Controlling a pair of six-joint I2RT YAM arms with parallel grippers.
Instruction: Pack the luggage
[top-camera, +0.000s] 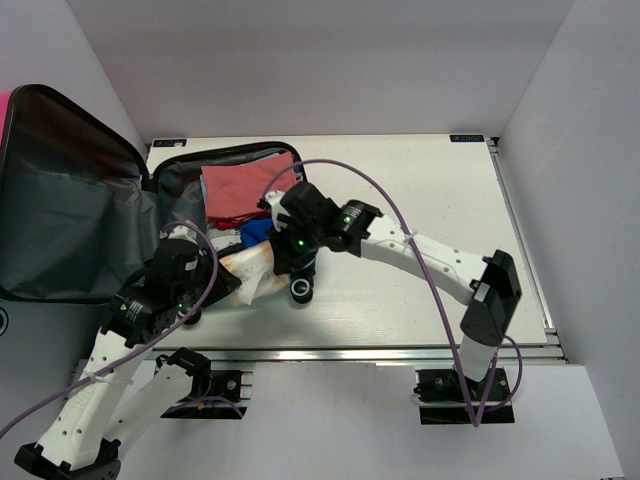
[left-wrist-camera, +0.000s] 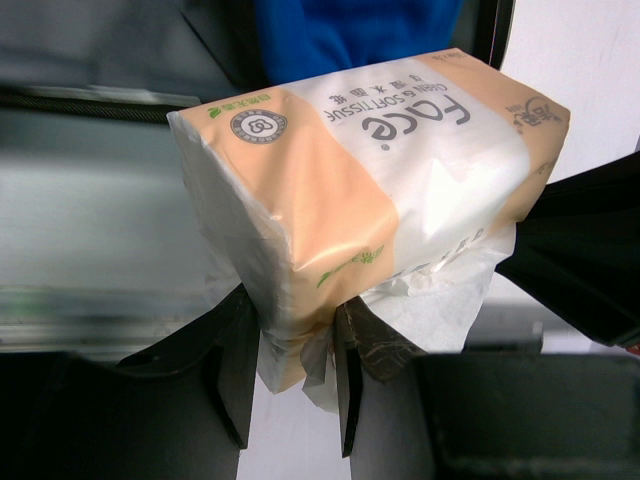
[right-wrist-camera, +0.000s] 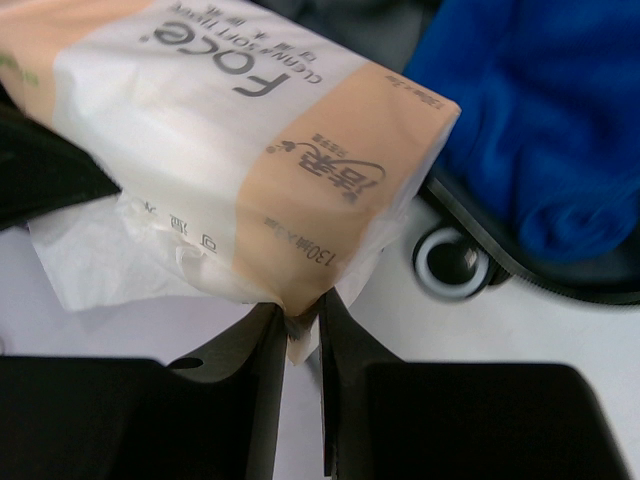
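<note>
on the tissue pack (left-wrist-camera: 370, 190), "face" and "soft tissue" lettering

A red cloth (top-camera: 240, 185) and blue cloth (top-camera: 256, 234) crowd the luggage (top-camera: 70, 210).

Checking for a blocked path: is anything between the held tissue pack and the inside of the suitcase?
The left gripper and right gripper pinch the tissue pack. Ahead of it are only the rim of the suitcase and a blue cloth just inside it; nothing else visible blocks the way.
</note>
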